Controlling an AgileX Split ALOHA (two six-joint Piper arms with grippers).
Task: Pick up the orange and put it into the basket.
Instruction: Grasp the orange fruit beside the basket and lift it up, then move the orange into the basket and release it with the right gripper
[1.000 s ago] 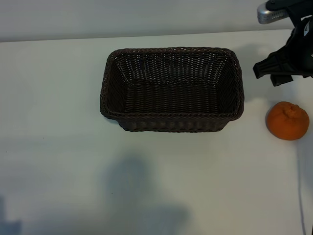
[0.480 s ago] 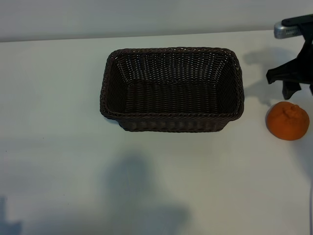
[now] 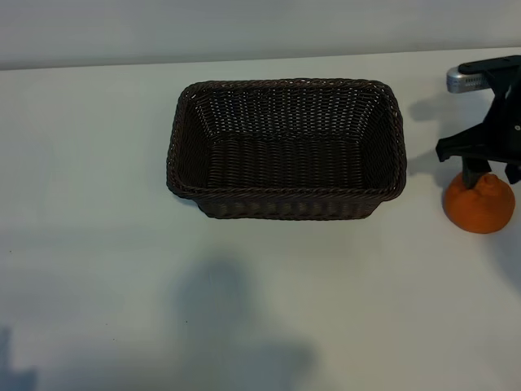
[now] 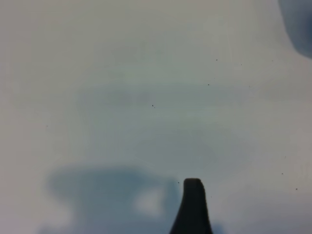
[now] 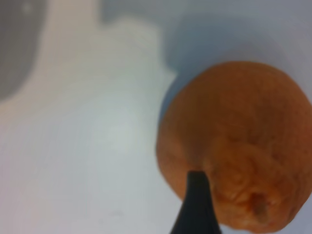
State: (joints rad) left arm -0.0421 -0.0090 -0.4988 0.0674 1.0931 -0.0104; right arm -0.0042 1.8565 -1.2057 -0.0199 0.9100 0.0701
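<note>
The orange [image 3: 480, 208] lies on the white table to the right of the basket [image 3: 285, 193], a dark brown woven wicker basket with nothing in it. My right gripper [image 3: 491, 171] hangs directly over the orange's top, open, with its dark fingers coming down at the fruit's upper sides. In the right wrist view the orange [image 5: 239, 141] is close, and one dark fingertip [image 5: 196, 183] overlaps its near side. My left gripper is outside the exterior view. In its own wrist view a single fingertip [image 4: 193, 187] shows above bare table, with nothing held.
The white table [image 3: 98, 244] extends left of and in front of the basket. A pale wall runs along the table's back edge [image 3: 244, 32]. The orange sits close to the right border of the exterior view.
My right gripper has moved from behind the orange to directly over it and lower. The orange and basket have not moved.
</note>
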